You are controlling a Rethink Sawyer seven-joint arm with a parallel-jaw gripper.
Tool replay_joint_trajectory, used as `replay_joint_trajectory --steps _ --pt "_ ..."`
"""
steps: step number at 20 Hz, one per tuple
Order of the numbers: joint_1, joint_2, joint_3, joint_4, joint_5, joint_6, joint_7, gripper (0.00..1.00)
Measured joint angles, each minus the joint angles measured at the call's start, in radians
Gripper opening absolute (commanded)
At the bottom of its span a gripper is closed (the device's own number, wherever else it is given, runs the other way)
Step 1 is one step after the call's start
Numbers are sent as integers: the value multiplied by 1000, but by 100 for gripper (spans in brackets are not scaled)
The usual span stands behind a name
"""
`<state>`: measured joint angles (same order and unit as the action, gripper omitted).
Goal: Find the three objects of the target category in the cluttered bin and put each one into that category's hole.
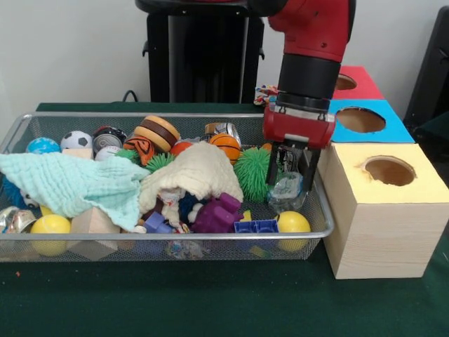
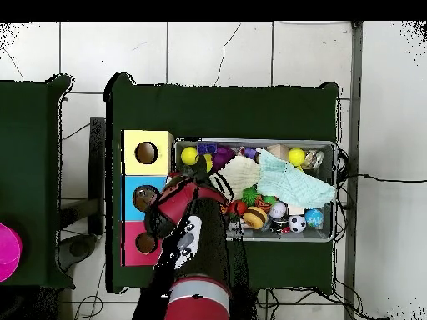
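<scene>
Red end effector point(image 1: 293, 172): black fingers lowered into the bin's end nearest the boxes, spread either side of a clear crinkly plastic item point(image 1: 286, 189); whether they press on it I cannot tell.
Purpose, judged: reaching down for that clear item as a pick; it sits on top, unburied, so it is easy to get at.
Target category: not shown by the frames; which three objects count is unknown.
Just beside the fingers: green spiky ball point(image 1: 252, 170) on one side, bin wall on the other; yellow ball point(image 1: 293, 223) below.
Wire mesh bin point(image 1: 210, 236): one, on the table point(image 1: 210, 302), heaped full.
Cloths: two, cream cloth point(image 1: 203, 172) and mint cloth point(image 1: 74, 184), draped over other items and likely hiding some.
Balls seen: two yellow, one soccer ball point(image 1: 76, 140), one small basketball point(image 1: 226, 144).
Boxes past the bin: three, each with one hole on top; wooden box point(image 1: 386, 210) nearest, blue box point(image 1: 368, 121), red box point(image 1: 354, 83) farthest.
</scene>
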<state>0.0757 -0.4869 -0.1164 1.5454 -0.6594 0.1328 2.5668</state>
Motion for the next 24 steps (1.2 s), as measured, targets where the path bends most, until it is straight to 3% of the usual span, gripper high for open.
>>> replay_joint_trajectory --steps 7,11,16,24 --pt "-65 89 37 -52 31 0 0 100" --pt "-187 134 148 -50 46 4 0 100" --pt "-278 120 241 -42 79 79 0 100" --pt "-356 118 325 -44 124 175 0 100"
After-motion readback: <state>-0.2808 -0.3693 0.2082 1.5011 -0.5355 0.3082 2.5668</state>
